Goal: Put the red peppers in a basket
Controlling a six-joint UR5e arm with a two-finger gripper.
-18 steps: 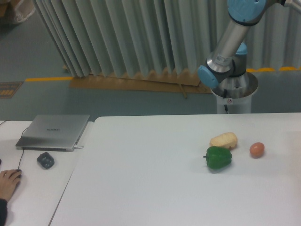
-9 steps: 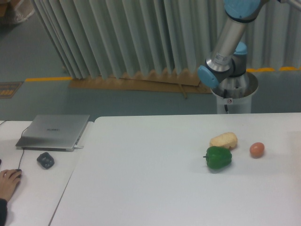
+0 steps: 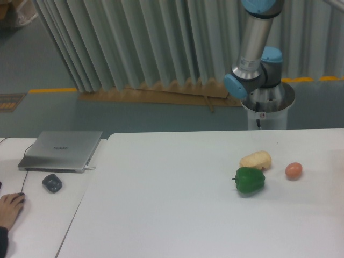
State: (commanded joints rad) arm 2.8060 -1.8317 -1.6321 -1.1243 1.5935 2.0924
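Fingers weren't caught in shot, so their state couldn't be told; only the silver-and-blue arm (image 3: 252,51) was seen. No red pepper was spotted. A glossy green bell pepper (image 3: 250,180), pale potato-like lump (image 3: 256,160) and orange-brown ball (image 3: 293,171) were sat on the white surface (image 3: 161,204).

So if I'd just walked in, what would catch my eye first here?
Probably the big silver and blue robot arm rising from its pedestal behind the white table, its top cut off by the frame. Next, the three items on the table's right side: a green bell pepper, a pale potato-like lump just behind it, and a small orange-brown ball further right.
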